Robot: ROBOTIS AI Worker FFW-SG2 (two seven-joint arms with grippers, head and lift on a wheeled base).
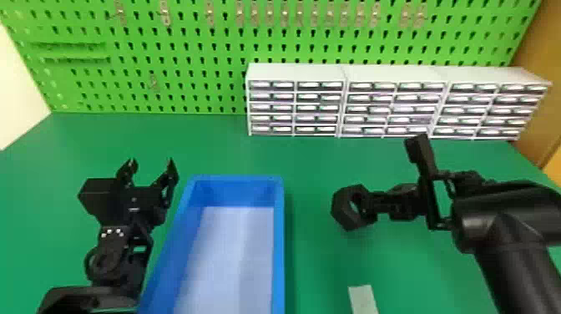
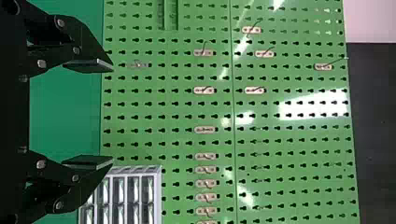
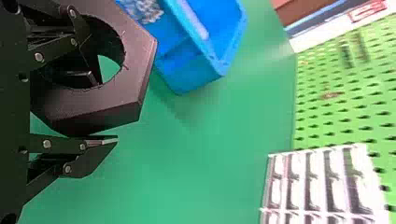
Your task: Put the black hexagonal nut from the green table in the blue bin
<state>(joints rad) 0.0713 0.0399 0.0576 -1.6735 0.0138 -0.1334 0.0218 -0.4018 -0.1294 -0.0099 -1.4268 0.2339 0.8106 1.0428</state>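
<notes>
Green pegboard (image 1: 200, 52) backs your green table (image 1: 309, 158). Your left gripper (image 1: 151, 162), its fingers spread, is beside the blue bin (image 1: 279, 234); rightward, the black hexagonal nut (image 1: 341, 208) hangs above the table, 1 wall pinched by your right gripper (image 1: 369, 205), 3 drawer cabinets (image 1: 388, 75) behind.

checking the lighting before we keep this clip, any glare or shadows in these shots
Left wrist view: white glare patches on the green pegboard; right wrist view: soft shadow on the table beside the blue bin; head view: a faint darker band along the bin's right side
</notes>
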